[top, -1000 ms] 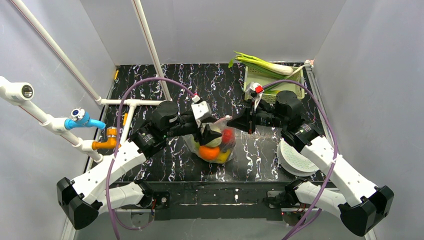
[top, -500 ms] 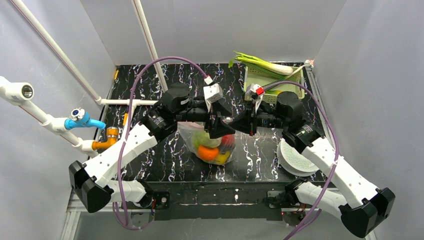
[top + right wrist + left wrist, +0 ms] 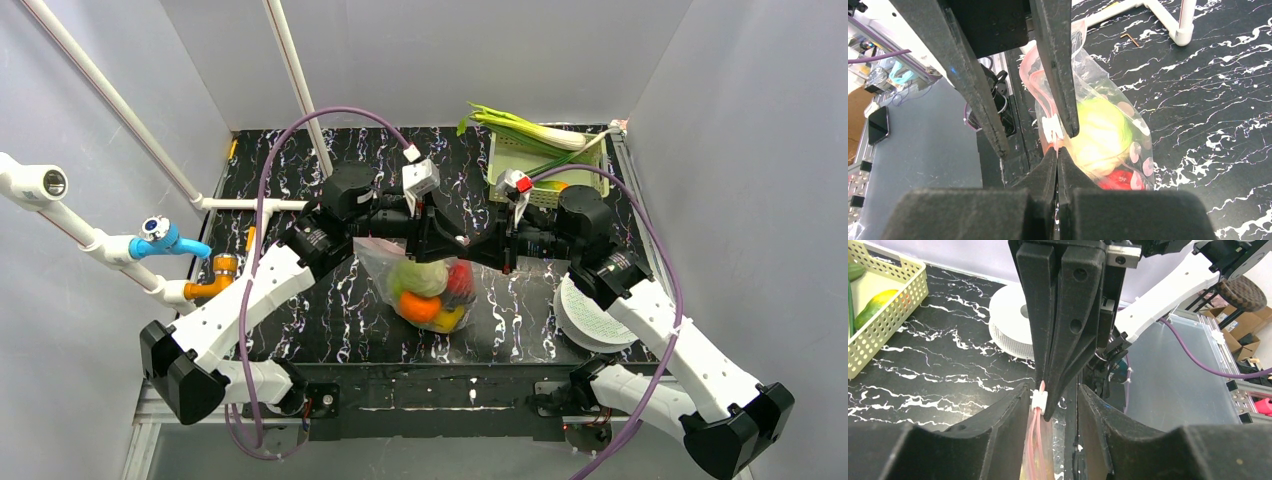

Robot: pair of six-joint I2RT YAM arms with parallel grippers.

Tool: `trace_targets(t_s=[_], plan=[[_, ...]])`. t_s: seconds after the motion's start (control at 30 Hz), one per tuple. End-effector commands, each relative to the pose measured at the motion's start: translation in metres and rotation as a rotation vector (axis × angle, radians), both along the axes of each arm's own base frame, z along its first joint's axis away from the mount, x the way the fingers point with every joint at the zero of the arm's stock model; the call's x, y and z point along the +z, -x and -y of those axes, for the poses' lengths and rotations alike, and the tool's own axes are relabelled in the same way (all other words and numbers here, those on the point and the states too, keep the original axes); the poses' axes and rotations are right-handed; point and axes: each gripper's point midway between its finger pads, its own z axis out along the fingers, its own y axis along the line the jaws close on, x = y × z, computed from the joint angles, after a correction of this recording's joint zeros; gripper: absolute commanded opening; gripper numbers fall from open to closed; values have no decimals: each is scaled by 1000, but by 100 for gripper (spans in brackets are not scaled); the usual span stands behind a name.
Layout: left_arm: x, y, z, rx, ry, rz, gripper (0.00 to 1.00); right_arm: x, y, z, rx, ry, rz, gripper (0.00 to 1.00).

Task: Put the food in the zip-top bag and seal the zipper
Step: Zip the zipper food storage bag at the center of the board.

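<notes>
The clear zip-top bag (image 3: 385, 270) hangs between my two grippers over the middle of the table. It holds the food: a pale green piece (image 3: 420, 277), an orange one (image 3: 420, 307), a red one (image 3: 458, 278) and a yellow one (image 3: 447, 318). My right gripper (image 3: 1057, 151) is shut on the bag's pink zipper (image 3: 1035, 440) at the end, just behind its white slider (image 3: 1052, 127). My left gripper (image 3: 1054, 387) is open, its fingers straddling the zipper and slider (image 3: 1039, 399), nose to nose with the right gripper (image 3: 478, 247).
A pale green mesh basket (image 3: 520, 160) with the leek (image 3: 520, 128) stands at the back right. A white perforated disc (image 3: 590, 315) lies at the right. White pipes (image 3: 255, 205) stand at the left.
My left gripper has swung from the bag's left side up and right to the zipper end, facing the right gripper. The bag has shifted slightly. The right gripper has kept its hold.
</notes>
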Motion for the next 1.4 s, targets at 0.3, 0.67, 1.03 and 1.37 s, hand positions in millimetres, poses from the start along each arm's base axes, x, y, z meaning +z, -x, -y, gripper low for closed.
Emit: trace_targets(t_s=[0.3,0.67,1.03,1.37], plan=[[2,1,1,-55,34,-40,33,10,-2,-1,1,-37,57,1],[0,3,-2,-56,22,-38,22,12,-1,0,-4,-47,59,1],[-4,5,-4,-67,14,-27,32,12,-1,1,-11,-47,60,1],[-5,3,-5,-37,22,-19,8,10,-4,-1,-20,-42,34,1]])
